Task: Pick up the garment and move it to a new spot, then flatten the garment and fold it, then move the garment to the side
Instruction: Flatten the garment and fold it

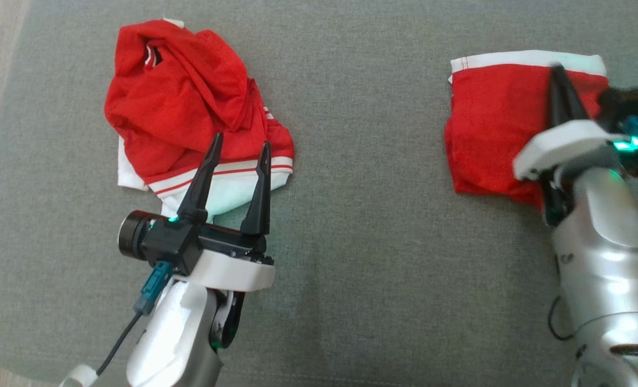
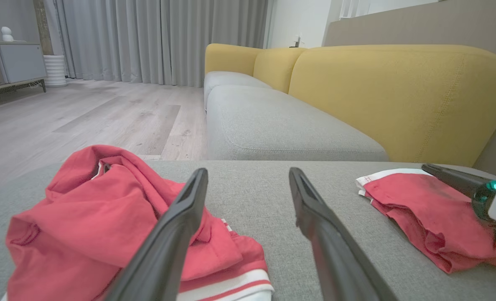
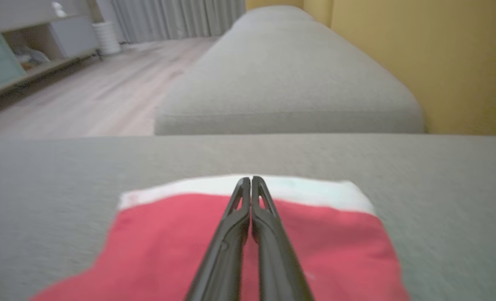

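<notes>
The right gripper (image 3: 251, 180) had its fingers shut over the folded garment (image 1: 490, 129) at the right of the cushion (image 1: 361, 215), while the left gripper (image 1: 242, 141) was open by the crumpled garment (image 1: 184, 102) on the left, and any snagged cloth could drag that fold apart.

Crumpled garment (image 1: 190, 102), folded garment (image 1: 490, 123) on cushion (image 1: 361, 242)

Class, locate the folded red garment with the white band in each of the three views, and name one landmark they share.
Head view: folded garment at upper right.
Left wrist view: folded garment at lower right.
Right wrist view: folded garment at bottom centre.
Shared landmark: the shut right hand over it.
</notes>
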### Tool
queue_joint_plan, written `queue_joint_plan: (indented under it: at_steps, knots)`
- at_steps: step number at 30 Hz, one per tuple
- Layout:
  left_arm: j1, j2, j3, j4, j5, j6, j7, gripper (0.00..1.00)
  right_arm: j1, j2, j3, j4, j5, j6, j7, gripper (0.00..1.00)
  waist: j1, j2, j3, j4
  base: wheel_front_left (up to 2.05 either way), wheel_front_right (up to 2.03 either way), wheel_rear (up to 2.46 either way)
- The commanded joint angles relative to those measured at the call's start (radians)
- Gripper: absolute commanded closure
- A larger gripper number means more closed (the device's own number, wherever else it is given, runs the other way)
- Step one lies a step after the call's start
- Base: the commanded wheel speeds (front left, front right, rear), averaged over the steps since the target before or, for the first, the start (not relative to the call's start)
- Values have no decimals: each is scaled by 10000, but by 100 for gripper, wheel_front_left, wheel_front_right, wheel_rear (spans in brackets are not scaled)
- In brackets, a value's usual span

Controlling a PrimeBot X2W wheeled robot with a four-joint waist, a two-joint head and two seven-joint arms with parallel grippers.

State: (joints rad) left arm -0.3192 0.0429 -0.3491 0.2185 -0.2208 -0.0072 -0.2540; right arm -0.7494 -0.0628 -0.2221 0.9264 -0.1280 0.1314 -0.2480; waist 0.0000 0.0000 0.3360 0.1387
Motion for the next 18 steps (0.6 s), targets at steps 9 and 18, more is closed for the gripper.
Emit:
queue_joint_plan:
  at_steps: [9,18]
  knots:
    - [-50,74,329,-398,-105,138,-78,0,384,124,2751,772,2200,-7,-96,100,0,0,-280,-104,0,0,0]
    - [239,74,684,-335,-25,124,-78,0,518,125,3209,93,3299,-7,-133,100,0,0,-790,-683,0,0,0]
